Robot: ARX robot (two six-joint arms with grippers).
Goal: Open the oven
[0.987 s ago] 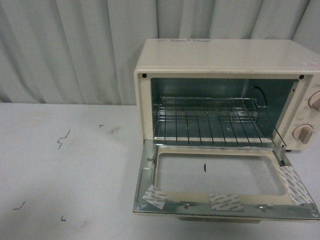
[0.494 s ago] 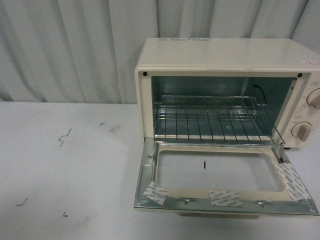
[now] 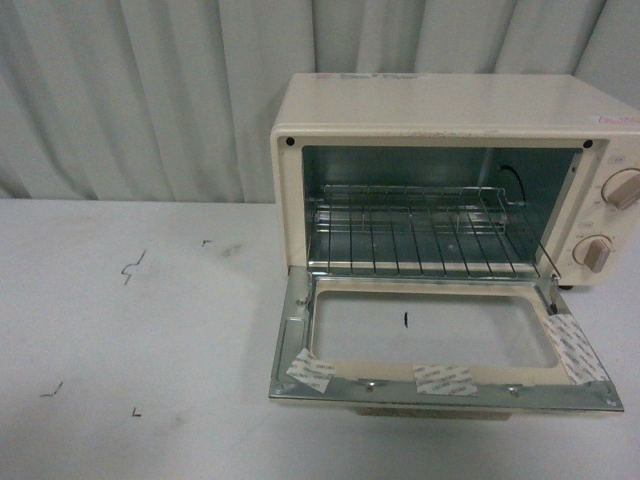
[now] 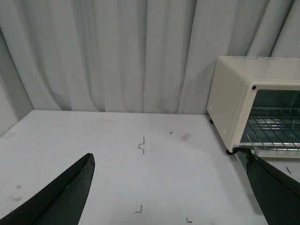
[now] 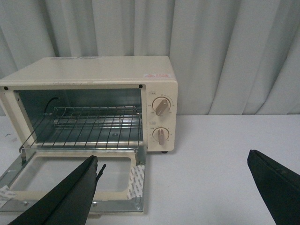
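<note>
The cream-white oven (image 3: pixel 440 110) stands on the white table at the right of the front view. Its drop-down door (image 3: pixel 440 345) lies fully open and flat, glass window up, with white tape patches along its edge. The wire rack (image 3: pixel 420 235) shows inside, and two round knobs (image 3: pixel 600 250) sit on the right panel. The oven also shows in the left wrist view (image 4: pixel 239 103) and the right wrist view (image 5: pixel 93 84). My left gripper (image 4: pixel 173 192) is open and empty, left of the oven. My right gripper (image 5: pixel 176 187) is open and empty, in front of the oven's knob side.
The white table (image 3: pixel 130 330) carries small black marks (image 3: pixel 130 268) left of the oven. A grey pleated curtain (image 3: pixel 150 90) hangs behind the table. The table's left edge shows in the left wrist view (image 4: pixel 14 126).
The oven and its open door sit slightly higher and further left in the front view than a second ago. The door stays fully down.
</note>
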